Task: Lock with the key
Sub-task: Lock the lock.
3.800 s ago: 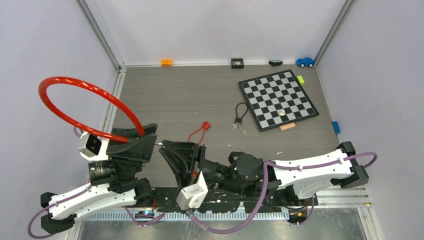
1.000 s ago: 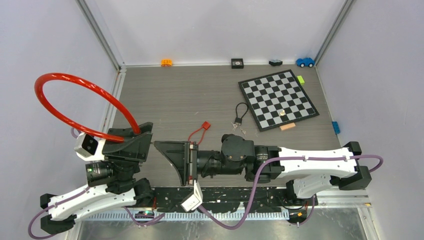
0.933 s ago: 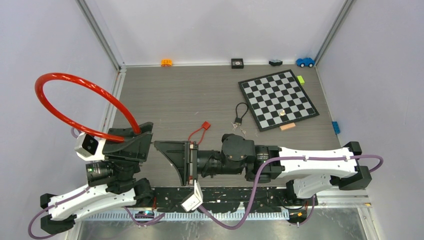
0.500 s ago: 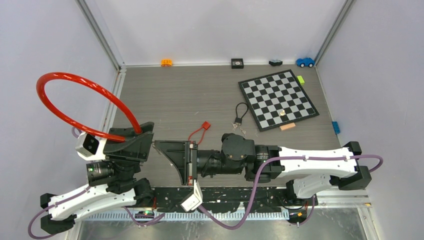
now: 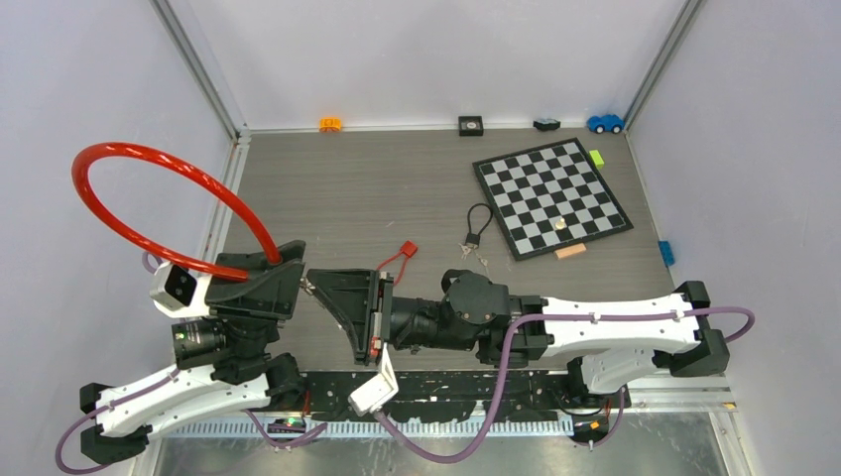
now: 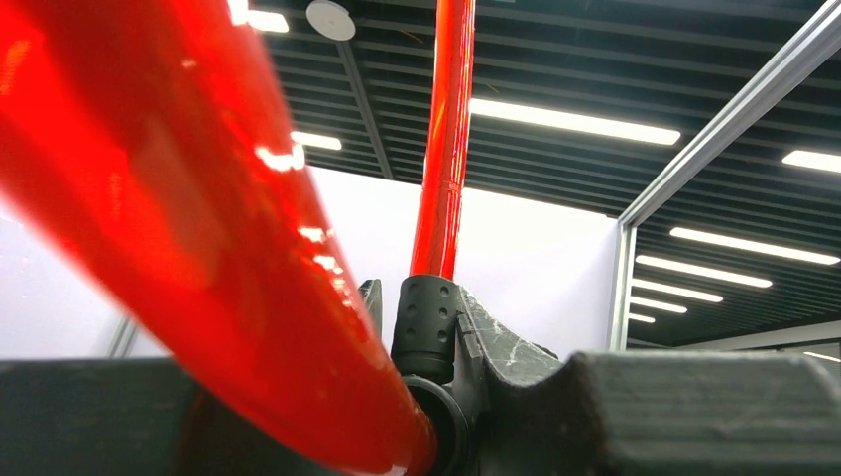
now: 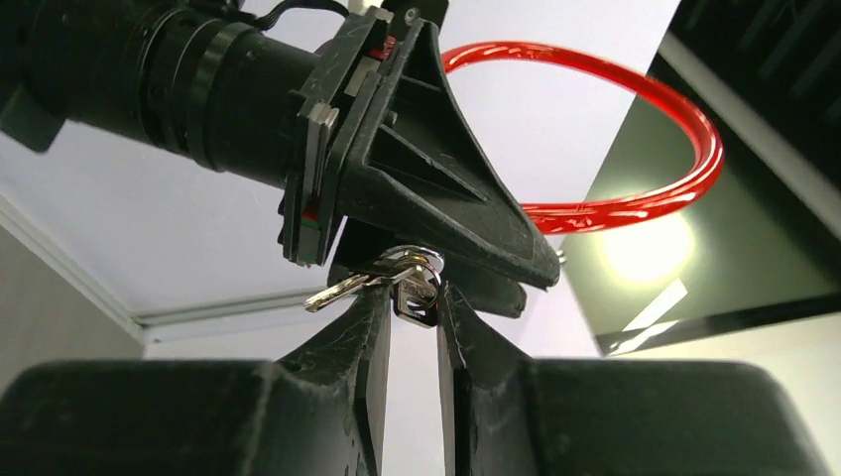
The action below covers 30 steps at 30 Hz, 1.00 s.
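Note:
My left gripper (image 5: 266, 283) is shut on the black barrel (image 6: 428, 315) of a cable lock. The lock's red cable (image 5: 149, 203) arcs up and to the left in a big loop. My right gripper (image 5: 319, 288) points left at that barrel. In the right wrist view its fingertips (image 7: 374, 302) are closed on the head of a silver key (image 7: 417, 294) right under the left gripper's jaws. A second key (image 7: 342, 290) hangs off the same ring to the left. The keyhole itself is hidden behind the ring and the jaws.
A chessboard (image 5: 550, 196) lies at the right rear, with a small black cable loop and keys (image 5: 477, 230) beside it. A red tag on a wire (image 5: 398, 256) lies just behind the grippers. Small toys line the back wall: orange (image 5: 330, 124), black (image 5: 470, 125), blue car (image 5: 604, 123).
The right gripper's fingers have closed on the key. Its wrist has rolled and tilted up toward the left gripper. The red loop has swayed slightly.

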### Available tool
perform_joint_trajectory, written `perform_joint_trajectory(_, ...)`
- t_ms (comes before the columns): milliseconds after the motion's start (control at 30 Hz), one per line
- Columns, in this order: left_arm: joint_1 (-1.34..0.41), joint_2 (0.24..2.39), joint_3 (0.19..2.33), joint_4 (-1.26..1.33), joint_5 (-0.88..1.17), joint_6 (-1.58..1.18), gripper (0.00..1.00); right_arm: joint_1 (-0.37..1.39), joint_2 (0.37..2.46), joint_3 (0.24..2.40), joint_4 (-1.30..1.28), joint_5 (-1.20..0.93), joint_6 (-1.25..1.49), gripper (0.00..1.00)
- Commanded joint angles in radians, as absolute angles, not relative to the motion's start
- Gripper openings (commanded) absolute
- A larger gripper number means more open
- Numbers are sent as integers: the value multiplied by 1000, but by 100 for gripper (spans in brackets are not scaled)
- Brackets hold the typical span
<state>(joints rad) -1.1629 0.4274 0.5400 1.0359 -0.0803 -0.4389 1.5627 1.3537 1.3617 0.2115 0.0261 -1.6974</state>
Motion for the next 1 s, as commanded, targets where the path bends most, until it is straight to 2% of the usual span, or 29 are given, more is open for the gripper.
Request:
perform_joint_trajectory(0, -1161, 427, 567, 1063, -73, -439, 0, 1572, 1367, 1323, 404, 96, -1419, 1)
perform_joint_trajectory(433, -1163, 408, 553, 1055, -84, -431, 0, 1598, 1298, 1382, 186, 23, -890, 1)
perform_joint_trajectory(967, -1162, 414, 556, 1061, -74, -442, 0, 1598, 1318, 1493, 69, 68, -538, 1)
